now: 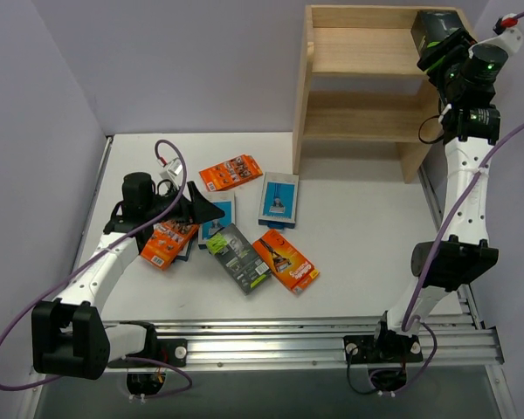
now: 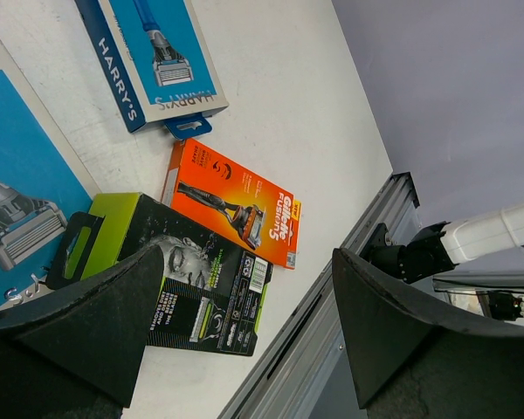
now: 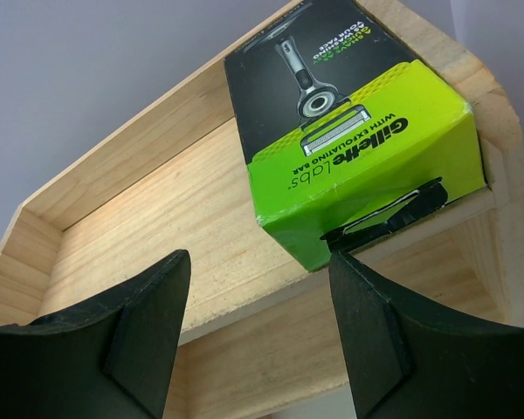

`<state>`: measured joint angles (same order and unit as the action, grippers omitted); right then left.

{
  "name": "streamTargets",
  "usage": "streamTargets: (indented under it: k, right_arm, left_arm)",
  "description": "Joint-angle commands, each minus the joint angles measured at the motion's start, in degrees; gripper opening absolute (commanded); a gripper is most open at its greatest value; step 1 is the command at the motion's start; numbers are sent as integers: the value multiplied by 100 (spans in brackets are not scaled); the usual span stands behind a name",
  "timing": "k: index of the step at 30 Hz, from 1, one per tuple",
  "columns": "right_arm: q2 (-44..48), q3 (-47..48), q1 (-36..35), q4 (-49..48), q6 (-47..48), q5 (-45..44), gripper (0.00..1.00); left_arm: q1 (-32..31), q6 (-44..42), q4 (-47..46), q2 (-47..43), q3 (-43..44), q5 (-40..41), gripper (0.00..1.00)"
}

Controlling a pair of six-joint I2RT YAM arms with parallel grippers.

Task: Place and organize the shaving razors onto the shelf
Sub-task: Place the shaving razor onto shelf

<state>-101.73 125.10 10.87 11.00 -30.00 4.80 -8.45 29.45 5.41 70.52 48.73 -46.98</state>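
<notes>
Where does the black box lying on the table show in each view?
Top external: black box, left of centre.
Left wrist: lower left.
Right wrist: not in it; a second box sits on the shelf.
Shared landmark: the orange pack beside it.

walls: pale lilac, back + L side | tbl: white top — alu rail at near edge

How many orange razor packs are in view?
3: back orange pack; left orange pack, partly under the left gripper; front orange pack, beside the black box. More could be hidden.
</notes>
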Motion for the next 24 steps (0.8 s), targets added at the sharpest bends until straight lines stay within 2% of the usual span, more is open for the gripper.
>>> streamTargets:
  k: [1, 24]
  right_arm:
    - [-83, 261, 46, -353, -76, 135, 60]
    - [-532, 436, 108, -863, -287, 302, 59]
  left_arm:
    - [45, -1, -268, -21, 146, -127, 87]
    - [80, 25, -312, 41, 146, -162, 87]
